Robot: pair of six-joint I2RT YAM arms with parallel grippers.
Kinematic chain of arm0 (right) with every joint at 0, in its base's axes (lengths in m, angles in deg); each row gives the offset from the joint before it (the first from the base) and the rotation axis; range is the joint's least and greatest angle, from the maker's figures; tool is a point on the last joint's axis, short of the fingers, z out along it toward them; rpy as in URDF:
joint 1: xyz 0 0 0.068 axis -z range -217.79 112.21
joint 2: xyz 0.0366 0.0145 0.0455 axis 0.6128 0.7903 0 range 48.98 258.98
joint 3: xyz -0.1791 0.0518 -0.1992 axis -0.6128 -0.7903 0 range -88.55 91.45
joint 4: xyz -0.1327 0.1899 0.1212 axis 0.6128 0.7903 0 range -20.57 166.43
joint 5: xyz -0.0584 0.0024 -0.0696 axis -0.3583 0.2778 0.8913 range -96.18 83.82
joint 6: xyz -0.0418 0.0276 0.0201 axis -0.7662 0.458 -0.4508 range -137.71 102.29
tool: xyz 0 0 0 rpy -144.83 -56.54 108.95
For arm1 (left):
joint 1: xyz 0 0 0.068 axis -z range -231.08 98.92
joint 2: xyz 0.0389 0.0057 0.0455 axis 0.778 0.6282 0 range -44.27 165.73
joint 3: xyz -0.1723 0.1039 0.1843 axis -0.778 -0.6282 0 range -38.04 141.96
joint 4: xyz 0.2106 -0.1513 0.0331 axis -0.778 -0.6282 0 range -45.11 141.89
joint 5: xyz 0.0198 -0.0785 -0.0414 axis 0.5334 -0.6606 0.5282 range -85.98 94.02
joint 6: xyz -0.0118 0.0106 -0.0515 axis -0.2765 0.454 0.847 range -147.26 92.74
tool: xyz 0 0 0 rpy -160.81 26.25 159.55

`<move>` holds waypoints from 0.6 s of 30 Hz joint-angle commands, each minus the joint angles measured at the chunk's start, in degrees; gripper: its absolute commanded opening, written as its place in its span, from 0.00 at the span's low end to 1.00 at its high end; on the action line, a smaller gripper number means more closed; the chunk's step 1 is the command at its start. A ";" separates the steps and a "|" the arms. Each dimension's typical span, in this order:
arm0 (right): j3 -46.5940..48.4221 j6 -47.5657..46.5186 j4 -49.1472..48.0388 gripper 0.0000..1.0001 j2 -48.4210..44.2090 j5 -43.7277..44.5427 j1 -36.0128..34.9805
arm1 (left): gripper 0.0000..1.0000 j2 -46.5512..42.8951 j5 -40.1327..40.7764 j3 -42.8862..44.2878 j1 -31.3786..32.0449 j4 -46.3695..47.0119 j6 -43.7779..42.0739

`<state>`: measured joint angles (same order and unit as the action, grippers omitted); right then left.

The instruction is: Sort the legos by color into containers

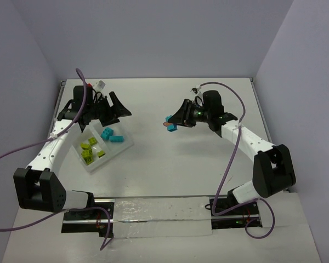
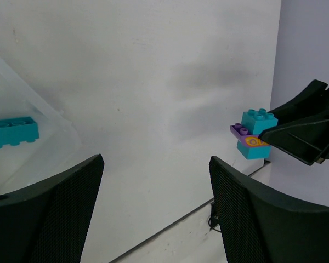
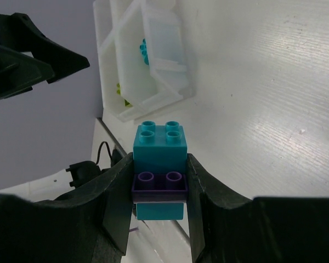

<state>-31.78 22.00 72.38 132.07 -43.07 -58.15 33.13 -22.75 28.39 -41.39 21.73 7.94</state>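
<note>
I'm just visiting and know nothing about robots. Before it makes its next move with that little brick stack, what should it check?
1. Grip: right gripper is shut on the turquoise-and-purple cluster, a finger on each side: ok.
2. Cluster all one colour: a purple plate is sandwiched in turquoise: not ok, it likely needs splitting.
3. Left gripper is open and empty, free to help: ok.
4. Tray sorting: turquoise bricks and lime green bricks lie in separate compartments: ok.
5. Which compartment takes purple: cannot tell.
</note>
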 commanded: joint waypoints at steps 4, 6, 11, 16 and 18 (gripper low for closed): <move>3.35 4.33 -5.75 0.00 1.20 -0.81 -0.55 | 0.84 -2.52 -3.02 -1.57 1.39 5.64 2.24; 3.98 5.30 -5.21 0.00 1.69 0.43 -0.60 | 0.84 -2.79 -3.07 -1.79 1.48 6.09 2.55; 7.28 6.31 -1.34 0.00 3.32 5.33 -1.22 | 0.84 -2.81 -2.07 -1.17 2.52 4.97 1.87; 10.70 5.81 2.80 0.00 6.23 8.13 -2.54 | 0.82 -2.15 -0.18 -0.59 4.98 3.59 0.35; 12.91 5.63 4.62 0.00 7.85 10.25 -3.36 | 0.81 -1.86 0.30 -0.28 6.33 3.18 -0.28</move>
<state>-24.30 27.65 73.70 137.56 -37.20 -59.76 32.22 -23.38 26.38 -37.43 24.46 9.50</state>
